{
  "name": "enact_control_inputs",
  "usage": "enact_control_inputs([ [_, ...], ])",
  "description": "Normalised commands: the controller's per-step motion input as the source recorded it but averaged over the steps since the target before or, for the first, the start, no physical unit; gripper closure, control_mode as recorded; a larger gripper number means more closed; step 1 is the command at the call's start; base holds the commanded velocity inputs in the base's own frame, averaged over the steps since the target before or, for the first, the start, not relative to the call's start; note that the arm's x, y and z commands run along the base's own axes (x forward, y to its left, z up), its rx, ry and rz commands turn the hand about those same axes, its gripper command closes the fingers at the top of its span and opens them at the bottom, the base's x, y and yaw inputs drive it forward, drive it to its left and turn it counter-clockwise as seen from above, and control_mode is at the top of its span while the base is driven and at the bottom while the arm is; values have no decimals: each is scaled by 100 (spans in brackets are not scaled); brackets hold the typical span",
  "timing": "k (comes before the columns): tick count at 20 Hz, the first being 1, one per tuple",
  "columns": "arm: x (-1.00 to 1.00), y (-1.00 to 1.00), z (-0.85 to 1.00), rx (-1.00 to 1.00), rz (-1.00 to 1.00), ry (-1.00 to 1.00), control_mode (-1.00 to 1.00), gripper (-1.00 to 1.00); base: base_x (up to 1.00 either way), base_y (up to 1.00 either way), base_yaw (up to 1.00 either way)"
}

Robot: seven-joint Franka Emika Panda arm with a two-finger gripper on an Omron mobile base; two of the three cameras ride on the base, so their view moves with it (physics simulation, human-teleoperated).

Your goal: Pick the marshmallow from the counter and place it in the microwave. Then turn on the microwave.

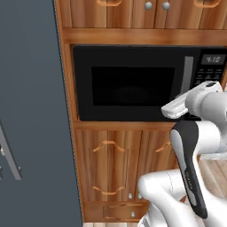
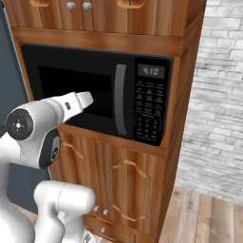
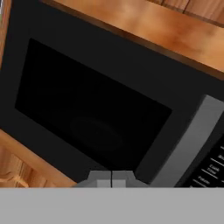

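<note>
- Microwave (image 2: pixel 95 95), a large black built-in box with dark window door, sits in the wooden cabinet, door closed, straight ahead of the pincer (image 3: pixel 111 180).
- Its grey vertical handle (image 2: pixel 120 99) runs up-down; the black keypad (image 2: pixel 151 111) with lit display lies beyond it, to the pincer's right.
- Pincer is clenched, tips together, nothing visible between them.
- The next press likely needs a shift right, past the handle.
- Marshmallow can't be made out through the dark window; most button labels are too small to read.
</note>
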Motion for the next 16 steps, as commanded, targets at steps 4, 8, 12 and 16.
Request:
enact_control_inputs([
  [4,-48,-23,2,0,0,0,-100,100,0,0,0],
  [8,-41,-24,0,1,0,0,-100,100,0,0,0],
  [12,-25,-22,0,2,0,0,-100,100,0,0,0],
  [16,-11,-24,0,5,0,0,-100,100,0,0,0],
])
